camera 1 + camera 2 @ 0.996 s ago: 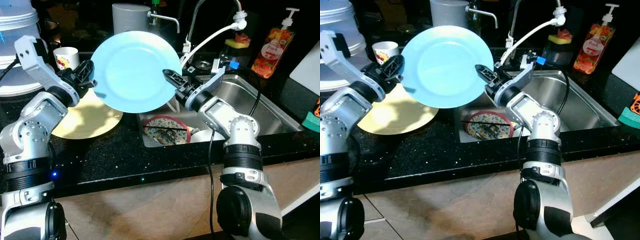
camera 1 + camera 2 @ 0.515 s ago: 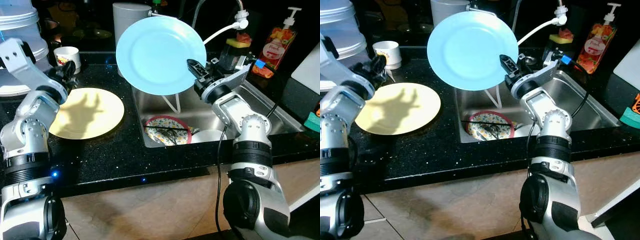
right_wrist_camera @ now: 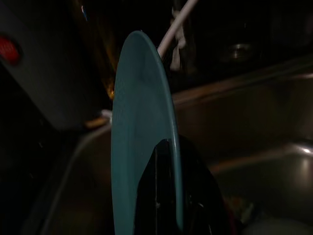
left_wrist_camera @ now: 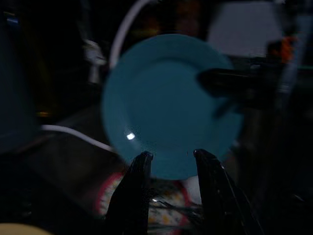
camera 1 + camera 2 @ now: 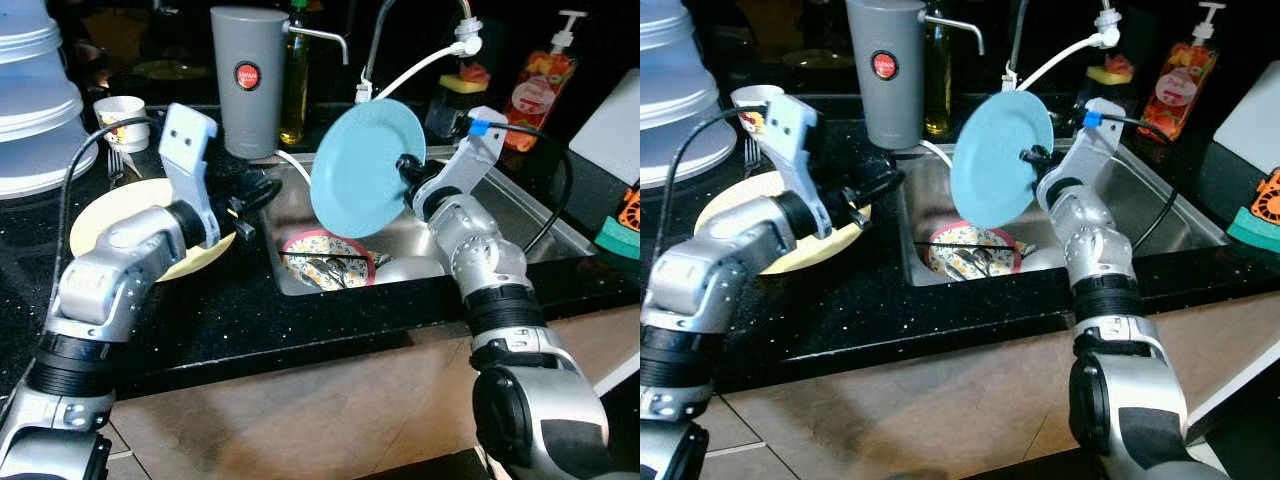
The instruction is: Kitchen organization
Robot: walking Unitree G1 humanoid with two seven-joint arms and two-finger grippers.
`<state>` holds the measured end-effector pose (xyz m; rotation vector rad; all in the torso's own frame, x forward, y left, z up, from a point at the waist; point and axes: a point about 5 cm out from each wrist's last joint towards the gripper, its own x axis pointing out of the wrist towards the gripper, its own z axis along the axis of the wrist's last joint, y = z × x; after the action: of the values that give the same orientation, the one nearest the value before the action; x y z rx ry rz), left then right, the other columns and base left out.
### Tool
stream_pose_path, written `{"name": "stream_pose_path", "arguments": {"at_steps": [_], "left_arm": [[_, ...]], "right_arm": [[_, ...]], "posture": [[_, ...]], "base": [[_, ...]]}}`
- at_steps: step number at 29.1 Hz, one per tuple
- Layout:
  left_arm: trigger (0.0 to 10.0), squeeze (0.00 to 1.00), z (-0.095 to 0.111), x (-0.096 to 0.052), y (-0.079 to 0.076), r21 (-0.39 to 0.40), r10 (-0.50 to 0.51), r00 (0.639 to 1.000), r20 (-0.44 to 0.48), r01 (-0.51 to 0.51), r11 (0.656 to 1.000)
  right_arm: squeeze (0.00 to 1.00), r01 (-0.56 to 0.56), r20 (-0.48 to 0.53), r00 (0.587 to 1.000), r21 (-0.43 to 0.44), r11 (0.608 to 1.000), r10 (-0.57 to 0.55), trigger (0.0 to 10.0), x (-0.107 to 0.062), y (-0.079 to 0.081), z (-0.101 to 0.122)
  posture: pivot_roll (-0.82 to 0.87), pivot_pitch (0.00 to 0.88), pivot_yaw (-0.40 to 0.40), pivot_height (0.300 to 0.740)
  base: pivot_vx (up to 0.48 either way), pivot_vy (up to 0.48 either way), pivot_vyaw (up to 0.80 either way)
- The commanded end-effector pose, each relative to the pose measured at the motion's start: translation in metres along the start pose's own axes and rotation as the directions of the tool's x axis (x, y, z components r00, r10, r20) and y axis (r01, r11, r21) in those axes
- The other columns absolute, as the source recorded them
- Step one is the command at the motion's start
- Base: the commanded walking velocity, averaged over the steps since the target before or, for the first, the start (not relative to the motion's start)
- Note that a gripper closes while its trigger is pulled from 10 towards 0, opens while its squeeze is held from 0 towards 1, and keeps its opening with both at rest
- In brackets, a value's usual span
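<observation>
clearly the right pincer [image 5: 408, 172] is clamping the blue plate [image 5: 365, 165] by its rim; stiff, slippery, breakable; the left pincer [image 4: 166, 169] is gaping.

- plate [image 5: 366, 165]: plain light blue, darker teal in the wrist views
- second plate [image 5: 120, 215]: pale yellow
- dish [image 5: 325, 262] in the sink: red rim, multicoloured speckled centre
- tall container [image 5: 248, 80]: grey, round red badge
- soap bottle [image 5: 535, 70]: orange-red, white pump
- counter [image 5: 250, 310]: black, white flecks
- sink [image 5: 520, 215]: silver steel
- arms: silver; fingers [image 4: 134, 191]: black
- hose [image 5: 420, 70]: white
</observation>
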<state>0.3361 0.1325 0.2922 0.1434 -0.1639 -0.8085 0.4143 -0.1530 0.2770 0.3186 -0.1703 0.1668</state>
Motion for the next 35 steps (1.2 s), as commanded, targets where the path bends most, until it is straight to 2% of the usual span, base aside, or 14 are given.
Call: {"name": "stream_pose_path", "arguments": {"at_steps": [1, 4, 5, 6, 7, 8, 9, 11, 13, 23, 30, 31, 32, 35], "left_arm": [[10.0, 0.0, -0.007, -0.001, -0.004, 0.002, -0.027, 0.999, -0.048, 0.027, 1.0], [10.0, 0.0, -0.017, -0.003, -0.014, -0.002, -0.106, 0.988, -0.11, 0.107, 0.994], [10.0, 0.0, -0.019, -0.004, -0.017, -0.016, -0.128, 0.985, -0.114, 0.127, 0.992], [10.0, 0.0, -0.019, -0.004, -0.017, -0.016, -0.128, 0.985, -0.114, 0.127, 0.992], [10.0, 0.0, -0.02, -0.004, -0.02, -0.039, -0.145, 0.983, -0.113, 0.141, 0.989], [10.0, 0.0, -0.021, -0.004, -0.022, -0.053, -0.156, 0.982, -0.111, 0.151, 0.987], [10.0, 0.0, -0.022, -0.004, -0.024, -0.069, -0.169, 0.979, -0.113, 0.162, 0.984], [10.0, 0.0, -0.023, -0.004, -0.025, -0.077, -0.176, 0.978, -0.115, 0.168, 0.983], [10.0, 0.0, -0.026, -0.004, -0.027, -0.08, -0.193, 0.974, -0.119, 0.185, 0.98], [10.0, 0.0, -0.048, 0.002, -0.023, 0.005, -0.092, 0.953, -0.29, 0.097, 0.995], [10.0, 0.0, -0.046, 0.003, -0.017, 0.006, -0.052, 0.956, -0.289, 0.057, 0.998], [10.0, 0.0, -0.045, 0.003, -0.016, 0.009, -0.043, 0.958, -0.285, 0.048, 0.999], [10.0, 0.0, -0.045, 0.003, -0.016, 0.006, -0.041, 0.958, -0.282, 0.044, 0.999], [10.0, 0.0, -0.044, 0.004, -0.015, 0.011, -0.033, 0.961, -0.275, 0.038, 0.999]], "right_arm": [[0.0, -0.01, -0.015, 1.0, -0.044, 0.999, 0.009, 0.0, 0.0, 0.0, -0.008], [0.0, -0.051, -0.095, 0.995, -0.125, 0.991, 0.04, 0.0, -0.001, 0.004, -0.025], [0.0, -0.067, -0.124, 0.991, -0.131, 0.989, 0.051, 2.0, -0.002, 0.006, -0.031], [0.0, -0.067, -0.124, 0.991, -0.131, 0.989, 0.051, 2.0, -0.002, 0.006, -0.031], [0.0, -0.091, -0.158, 0.985, -0.134, 0.987, 0.069, 3.8, -0.003, 0.008, -0.036], [0.0, -0.108, -0.176, 0.981, -0.136, 0.985, 0.083, 4.0, -0.004, 0.01, -0.04], [0.0, -0.12, -0.19, 0.977, -0.133, 0.984, 0.093, 6.0, -0.004, 0.012, -0.044], [0.0, -0.125, -0.196, 0.976, -0.132, 0.983, 0.098, 6.0, -0.005, 0.013, -0.046], [0.0, -0.129, -0.198, 0.975, -0.133, 0.983, 0.101, 9.7, -0.005, 0.013, -0.048], [0.0, -0.157, -0.228, 0.967, -0.177, 0.971, 0.115, 10.0, -0.004, 0.013, -0.051], [0.0, -0.165, -0.232, 0.965, -0.18, 0.97, 0.121, 10.0, -0.004, 0.013, -0.051], [0.31, -0.169, -0.234, 0.964, -0.178, 0.969, 0.125, 10.0, -0.004, 0.013, -0.051], [1.0, -0.17, -0.235, 0.964, -0.177, 0.969, 0.126, 10.0, -0.004, 0.013, -0.051], [1.0, -0.173, -0.237, 0.963, -0.175, 0.969, 0.129, 10.0, -0.004, 0.013, -0.05]], "posture": [[-0.02, 0.06, -0.034, 0.74], [-0.02, 0.061, -0.036, 0.74], [-0.02, 0.061, -0.036, 0.74], [-0.02, 0.061, -0.036, 0.74], [-0.02, 0.061, -0.036, 0.74], [-0.02, 0.061, -0.036, 0.74], [-0.02, 0.061, -0.036, 0.74], [-0.02, 0.061, -0.036, 0.74], [-0.03, 0.071, -0.036, 0.74], [-0.03, 0.075, -0.036, 0.74], [-0.03, 0.079, -0.034, 0.74], [-0.03, 0.079, -0.034, 0.74], [-0.03, 0.082, -0.035, 0.74], [-0.03, 0.082, -0.035, 0.74]], "base": [[0.0, 0.0, 0.0], [0.0, 0.0, 0.0], [0.0, 0.0, 0.0], [0.0, 0.0, 0.0], [0.0, 0.0, 0.0], [0.0, 0.0, 0.0], [0.0, 0.0, 0.0], [0.0, 0.0, 0.0], [0.0, 0.0, 0.0], [0.0, 0.0, 0.0], [0.0, 0.0, 0.0], [0.0, 0.0, 0.0], [0.0, 0.0, 0.0], [0.0, 0.0, 0.0]]}}
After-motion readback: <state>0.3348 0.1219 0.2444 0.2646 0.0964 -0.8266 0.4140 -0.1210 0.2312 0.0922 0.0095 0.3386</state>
